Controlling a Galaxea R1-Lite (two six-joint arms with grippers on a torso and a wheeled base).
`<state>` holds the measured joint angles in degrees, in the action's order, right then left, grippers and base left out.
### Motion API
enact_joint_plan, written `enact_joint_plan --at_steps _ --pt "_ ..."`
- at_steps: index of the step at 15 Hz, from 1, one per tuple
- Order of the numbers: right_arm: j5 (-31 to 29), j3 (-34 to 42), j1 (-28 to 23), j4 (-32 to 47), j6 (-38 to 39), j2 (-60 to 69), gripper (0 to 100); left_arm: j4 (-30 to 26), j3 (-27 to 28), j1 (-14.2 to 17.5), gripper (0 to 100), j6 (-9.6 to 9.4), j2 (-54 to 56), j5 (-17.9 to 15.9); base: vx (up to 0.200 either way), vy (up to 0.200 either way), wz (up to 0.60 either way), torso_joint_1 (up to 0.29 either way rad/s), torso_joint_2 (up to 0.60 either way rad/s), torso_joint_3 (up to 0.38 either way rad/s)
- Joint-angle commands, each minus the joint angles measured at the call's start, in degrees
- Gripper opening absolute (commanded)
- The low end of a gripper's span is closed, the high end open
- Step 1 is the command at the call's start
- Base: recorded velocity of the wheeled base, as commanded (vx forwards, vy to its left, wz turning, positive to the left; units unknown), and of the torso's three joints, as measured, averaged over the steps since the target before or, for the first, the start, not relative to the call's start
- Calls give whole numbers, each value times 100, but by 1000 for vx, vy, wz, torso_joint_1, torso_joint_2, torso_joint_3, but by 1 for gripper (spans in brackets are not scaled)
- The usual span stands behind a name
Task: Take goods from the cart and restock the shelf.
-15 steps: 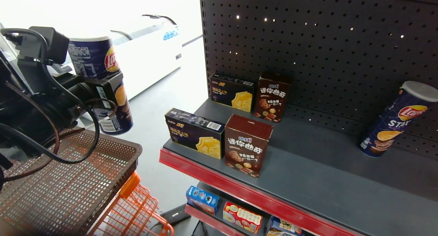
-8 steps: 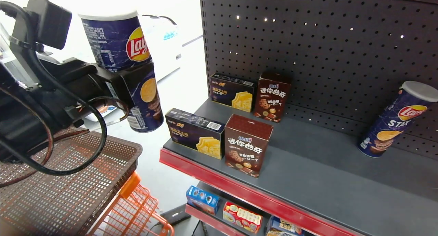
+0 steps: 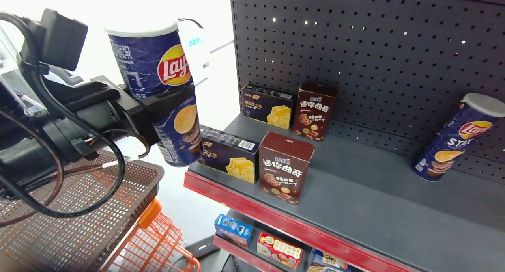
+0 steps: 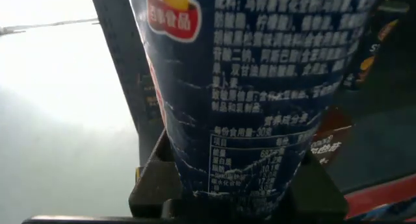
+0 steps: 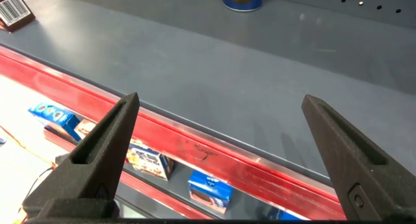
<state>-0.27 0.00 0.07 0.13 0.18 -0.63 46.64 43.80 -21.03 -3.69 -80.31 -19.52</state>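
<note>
Blue chip can (image 3: 150, 61) is gripped by the left hand (image 3: 173, 101) beside the shelf (image 3: 355, 193); the right hand (image 5: 221, 102) gapes open.

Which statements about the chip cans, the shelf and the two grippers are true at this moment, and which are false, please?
1. The left gripper holds a chip can. True.
2. The right gripper is shut on a box. False: it is open and empty, over the shelf.
3. A second chip can stands near the pegboard. True.
4. The held chip can stands on the shelf. False: it is in the air near the shelf's left end.
</note>
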Motion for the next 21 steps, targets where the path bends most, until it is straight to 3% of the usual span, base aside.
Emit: enact_joint_plan --at_steps 1,3,5,8,10,12,15,17,21 --pt "0 0 1 4 -1 -7 100 -23 -29 -15 0 9 86 -123 0 0 0 0 0 0" --pt "0 0 1 4 -1 -7 100 -533 -29 -24 0 9 253 -377 0 0 0 0 0 0" --pt "0 0 1 4 -1 -7 100 -815 -21 -15 0 9 385 -887 0 0 0 0 0 0" --pt "36 0 1 4 -18 -7 100 -779 146 -24 0 18 376 -1300 0 0 0 0 0 0" --pt "36 0 1 4 -18 -7 100 -771 146 -226 0 44 385 -1318 0 0 0 0 0 0" --pt "36 0 1 4 -18 -16 100 -718 190 -428 0 510 420 -1309 0 0 0 0 0 0" --pt "36 0 1 4 -18 -7 100 -243 392 -578 0 844 420 -1318 0 0 0 0 0 0" --pt "36 0 1 4 -18 -7 100 -155 428 -754 0 967 393 -1318 0 0 0 0 0 0" --pt "36 0 1 4 -18 -7 100 -155 375 -938 0 967 393 -1318 0 0 -450 -1 2 1"
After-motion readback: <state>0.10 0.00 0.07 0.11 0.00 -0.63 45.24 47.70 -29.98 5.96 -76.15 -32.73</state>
